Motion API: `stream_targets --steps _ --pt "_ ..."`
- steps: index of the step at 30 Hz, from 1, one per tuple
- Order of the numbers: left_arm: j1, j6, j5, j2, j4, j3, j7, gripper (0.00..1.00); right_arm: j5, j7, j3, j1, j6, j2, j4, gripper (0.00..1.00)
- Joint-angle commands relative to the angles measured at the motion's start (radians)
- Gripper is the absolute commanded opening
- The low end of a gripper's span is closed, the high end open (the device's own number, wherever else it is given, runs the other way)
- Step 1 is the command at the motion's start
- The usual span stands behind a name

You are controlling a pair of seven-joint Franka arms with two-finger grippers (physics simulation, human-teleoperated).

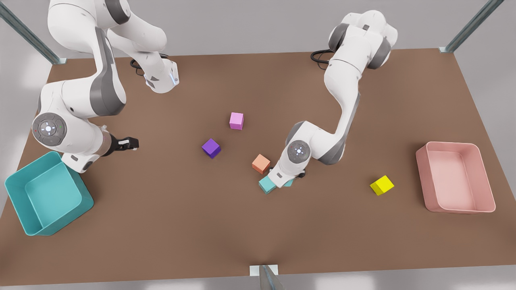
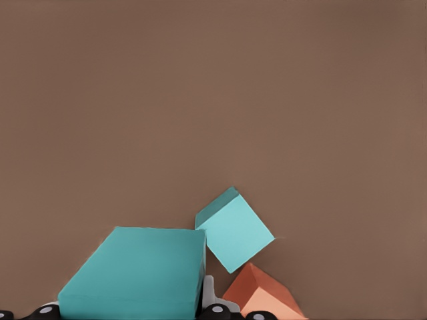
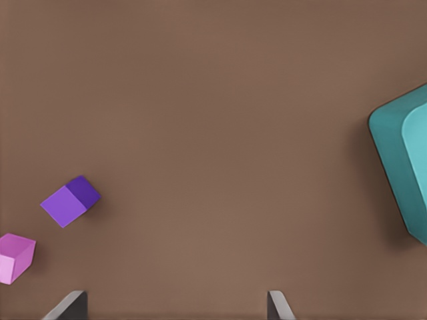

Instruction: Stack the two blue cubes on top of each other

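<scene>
Two blue cubes lie under the arm on the front view's right. One blue cube (image 1: 267, 184) pokes out from under that arm's hand, and a sliver of the other blue cube (image 1: 288, 183) shows on its far side. In the left wrist view, my left gripper (image 2: 130, 312) is shut on one blue cube (image 2: 137, 273). The second blue cube (image 2: 235, 230) rests on the table just beyond it, corner to corner with the held one. My right gripper (image 1: 131, 143) waits open over the table at the front view's left, its fingertips (image 3: 67, 305) wide apart with nothing between them.
An orange cube (image 1: 261, 163) sits right beside the blue cubes. A purple cube (image 1: 211, 148) and a pink cube (image 1: 236, 121) lie mid-table, and a yellow cube (image 1: 381, 185) lies towards the right. A teal bin (image 1: 18, 193) stands at front left, a pink bin (image 1: 423, 165) at right.
</scene>
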Motion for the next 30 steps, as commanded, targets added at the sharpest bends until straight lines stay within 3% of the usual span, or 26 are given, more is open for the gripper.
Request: stream_targets --steps 1,26,27,28,30 --pt "-0.007 -0.057 -0.028 0.057 0.081 0.000 -0.264 0.52 0.001 -0.046 0.000 0.000 0.005 0.000 0.000 1.00" --pt "-0.052 0.016 -0.065 0.173 0.145 -0.001 -0.303 0.57 0.002 -0.046 0.000 -0.003 0.007 0.011 -0.003 1.00" --pt "-0.053 0.016 -0.065 0.173 0.145 -0.001 -0.301 0.67 0.002 -0.046 0.000 -0.002 0.007 0.012 -0.003 1.00" --pt "-0.058 0.017 -0.065 0.176 0.145 -0.001 -0.301 1.00 0.005 -0.046 0.000 -0.002 0.007 0.017 -0.002 1.00" --pt "-0.058 0.017 -0.065 0.178 0.147 -0.001 -0.301 1.00 0.005 -0.046 0.000 -0.002 0.008 0.017 -0.003 1.00"
